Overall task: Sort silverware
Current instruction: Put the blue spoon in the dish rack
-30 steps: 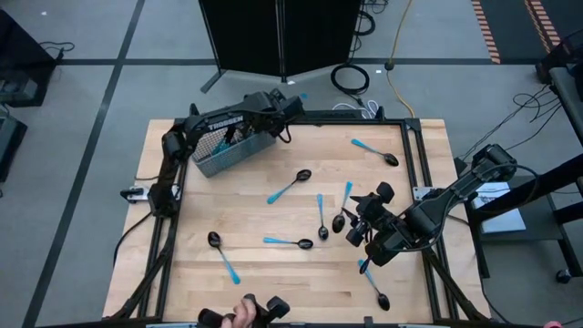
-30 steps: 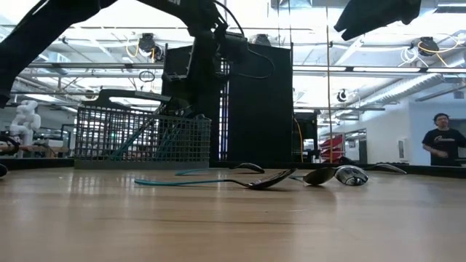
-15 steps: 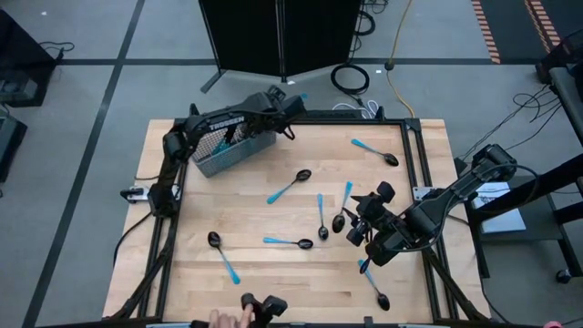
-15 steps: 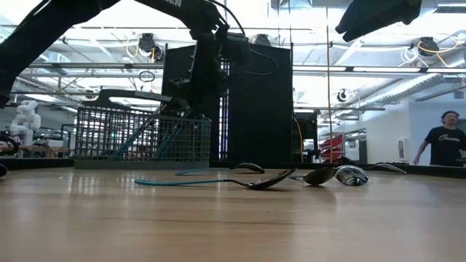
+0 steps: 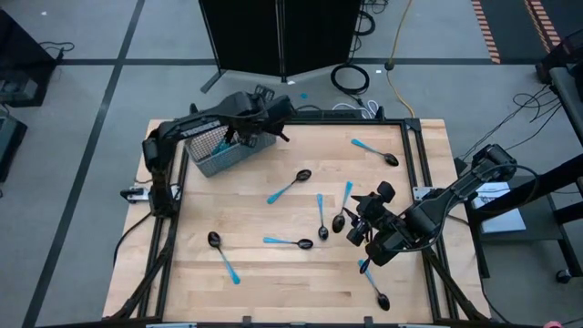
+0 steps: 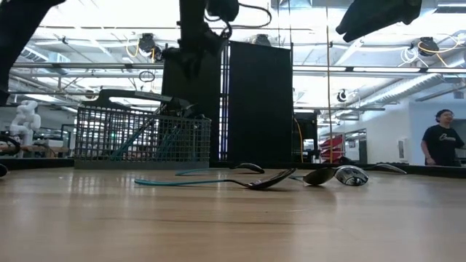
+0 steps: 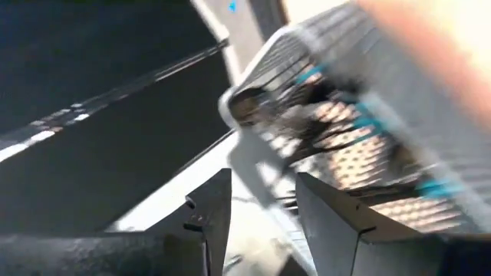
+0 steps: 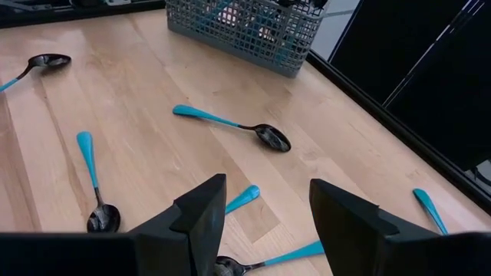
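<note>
Left gripper (image 5: 258,116) raised above the far rim of the wire-mesh basket (image 5: 221,152), fingers (image 7: 217,211) parted with nothing between them; blue handles of silverware standing in the basket (image 7: 360,123) directly ahead of and below those fingers, the wrist view too smeared to sort forks from spoons. Right gripper (image 5: 363,221) high over the wooden table (image 5: 273,282) on the opposite side, well apart from the basket, fingers (image 8: 201,215) about half open and empty. Nearest to it, two spoons lying side by side just ahead of the fingertips: one (image 5: 342,208) almost under the gripper, the other (image 5: 321,219) just beyond. Farther ahead toward the basket, a spoon (image 5: 290,186) lying slantwise, bowl end nearer the right gripper. Off to the side, nearer the table's front edge, another spoon (image 5: 290,242), and beyond that a spoon (image 5: 222,256) well apart from both grippers. Behind the right gripper, partly under the arm, a spoon (image 5: 373,286) near the front edge. Toward the far right corner, one spoon (image 5: 374,151) alone. Beyond the table in the low view, a person (image 6: 441,145) standing in the room, far off.
</note>
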Controlling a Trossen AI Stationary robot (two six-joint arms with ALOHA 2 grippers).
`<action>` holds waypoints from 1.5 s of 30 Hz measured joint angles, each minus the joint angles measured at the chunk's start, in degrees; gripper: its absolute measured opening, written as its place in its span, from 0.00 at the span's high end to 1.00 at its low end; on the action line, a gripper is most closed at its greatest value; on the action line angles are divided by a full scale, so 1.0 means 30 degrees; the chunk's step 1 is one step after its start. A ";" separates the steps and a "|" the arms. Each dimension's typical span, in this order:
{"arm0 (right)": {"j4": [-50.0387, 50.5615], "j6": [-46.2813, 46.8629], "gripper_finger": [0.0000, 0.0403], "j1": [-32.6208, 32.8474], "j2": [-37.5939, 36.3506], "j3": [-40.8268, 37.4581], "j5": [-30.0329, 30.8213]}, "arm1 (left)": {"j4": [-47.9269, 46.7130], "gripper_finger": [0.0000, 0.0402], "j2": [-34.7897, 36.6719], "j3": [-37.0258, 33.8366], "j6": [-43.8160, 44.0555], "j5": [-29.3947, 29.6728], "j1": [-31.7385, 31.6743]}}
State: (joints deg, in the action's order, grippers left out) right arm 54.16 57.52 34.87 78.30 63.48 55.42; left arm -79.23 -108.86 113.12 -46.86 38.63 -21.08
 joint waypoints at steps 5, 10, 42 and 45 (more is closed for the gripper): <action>-0.0238 0.0057 0.55 -0.0002 0.0000 0.0000 -0.0007 | -0.1772 0.64 0.0124 0.0000 0.4554 0.0531 0.1403; -0.1027 0.0091 0.55 -0.0003 0.0000 0.0000 -0.0033 | -0.3450 0.64 -0.0335 -0.0029 0.8422 0.3081 0.3318; -0.5401 0.0098 0.55 0.1772 0.1297 -0.0007 -0.3070 | 0.7449 0.64 -0.0195 -1.0564 1.7259 -1.0305 1.6138; -0.5360 0.0037 0.55 0.1633 0.1297 -0.0007 -0.2993 | 1.0821 0.64 -0.0197 -1.2694 1.6941 -1.0876 1.6008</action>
State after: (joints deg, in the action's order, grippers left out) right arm 38.08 57.63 39.77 82.19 63.46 46.44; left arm -46.76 -109.45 75.04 3.96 6.00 26.95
